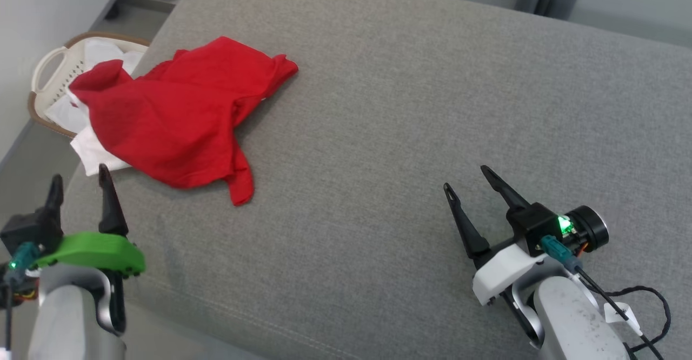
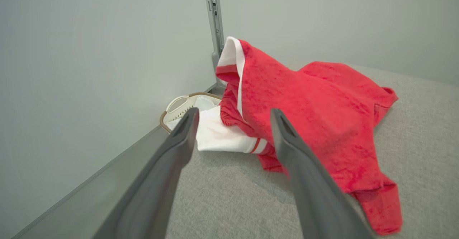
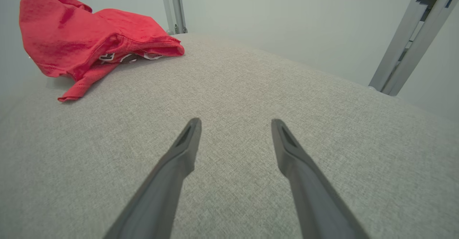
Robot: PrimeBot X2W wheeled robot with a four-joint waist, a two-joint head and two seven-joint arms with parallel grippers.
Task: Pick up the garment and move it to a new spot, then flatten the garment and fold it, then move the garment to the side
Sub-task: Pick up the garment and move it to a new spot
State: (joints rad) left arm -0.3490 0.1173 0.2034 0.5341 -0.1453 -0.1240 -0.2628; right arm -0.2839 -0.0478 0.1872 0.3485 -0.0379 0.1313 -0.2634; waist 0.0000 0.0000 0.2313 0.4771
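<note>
The garment (image 1: pixel 178 117), a red jersey, lies crumpled in a heap on the far left part of a grey cushion (image 1: pixel 405 106), one white sleeve (image 2: pixel 229 138) with thin red stripes spilling over the cushion's left edge. A fold at the heap's right side shows a strip of white, dark-outlined lettering (image 3: pixel 125 56). A cream laundry basket (image 1: pixel 48 62) with a brown rim stands on the floor just off the cushion's far left corner, white cloth inside it. The left gripper (image 1: pixel 79 175) hangs over the cushion's near left edge, its two dark fingers spread wide and grasping nothing, tips just short of the white sleeve. The right gripper (image 1: pixel 466 177) hangs over the cushion's near right part, fingers likewise spread and empty, bare fabric beneath them.
</note>
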